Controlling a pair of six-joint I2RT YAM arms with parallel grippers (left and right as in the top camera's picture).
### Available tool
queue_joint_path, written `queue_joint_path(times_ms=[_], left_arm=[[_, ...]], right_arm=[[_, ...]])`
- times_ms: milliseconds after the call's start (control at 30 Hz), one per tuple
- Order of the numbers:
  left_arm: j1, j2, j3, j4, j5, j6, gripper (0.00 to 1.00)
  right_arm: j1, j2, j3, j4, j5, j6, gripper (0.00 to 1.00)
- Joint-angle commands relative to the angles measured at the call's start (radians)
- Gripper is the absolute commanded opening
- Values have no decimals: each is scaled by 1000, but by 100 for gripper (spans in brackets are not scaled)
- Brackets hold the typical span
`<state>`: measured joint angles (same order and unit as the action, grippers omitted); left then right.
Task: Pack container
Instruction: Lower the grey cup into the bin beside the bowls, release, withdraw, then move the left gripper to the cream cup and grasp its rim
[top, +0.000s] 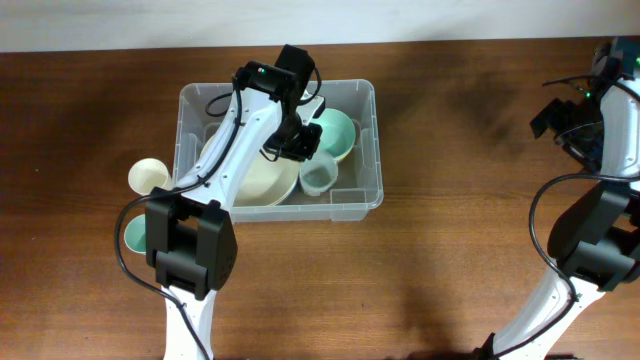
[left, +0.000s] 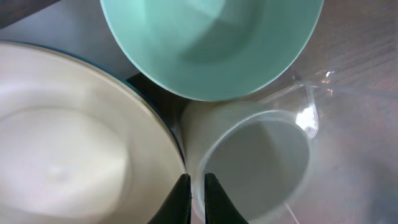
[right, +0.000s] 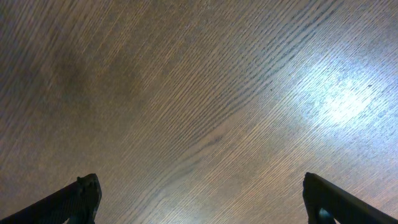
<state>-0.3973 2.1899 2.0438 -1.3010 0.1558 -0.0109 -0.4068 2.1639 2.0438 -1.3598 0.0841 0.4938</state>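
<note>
The clear plastic container (top: 372, 150) stands at the table's middle left. Inside it lie a large cream bowl (top: 262, 180), a green bowl (top: 338, 135) and a small translucent cup (top: 318, 177). My left gripper (top: 298, 148) reaches down into the container. In the left wrist view its fingers (left: 197, 186) are shut on the cup's rim (left: 261, 155), with the cream bowl (left: 68, 143) to the left and the green bowl (left: 211, 43) above. My right gripper (top: 556, 116) is open and empty over bare wood (right: 199, 186) at the far right.
A small cream bowl (top: 148, 176) sits on the table just left of the container. A teal bowl (top: 134, 234) lies below it, partly hidden by the left arm's base. The wooden table (top: 460, 200) stretches between the container and the right arm.
</note>
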Motion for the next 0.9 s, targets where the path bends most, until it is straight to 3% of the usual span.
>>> queue_joint_path(times_ms=[0, 133, 300, 333, 367, 500, 633, 733, 867], left_arm=[[-4, 5, -4, 4, -8, 15, 12], [-4, 5, -4, 11, -8, 16, 20], [-2, 5, 34, 32, -72, 16, 46], [4, 5, 101, 13, -115, 16, 64], [16, 5, 216, -24, -149, 15, 96], [63, 3, 484, -129, -226, -18, 99], [153, 1, 724, -265, -341, -134, 99], [243, 1, 824, -380, -348, -213, 99], [365, -12, 829, -387, -273, -237, 99]], right_arm=[[1, -14, -2, 0, 2, 2, 99], [1, -14, -2, 0, 2, 2, 99], [1, -14, -2, 0, 2, 2, 99], [1, -14, -2, 0, 2, 2, 99], [1, -14, -2, 0, 2, 2, 99], [1, -14, -2, 0, 2, 2, 99], [1, -14, -2, 0, 2, 2, 99], [1, -14, -2, 0, 2, 2, 99], [1, -14, -2, 0, 2, 2, 99]])
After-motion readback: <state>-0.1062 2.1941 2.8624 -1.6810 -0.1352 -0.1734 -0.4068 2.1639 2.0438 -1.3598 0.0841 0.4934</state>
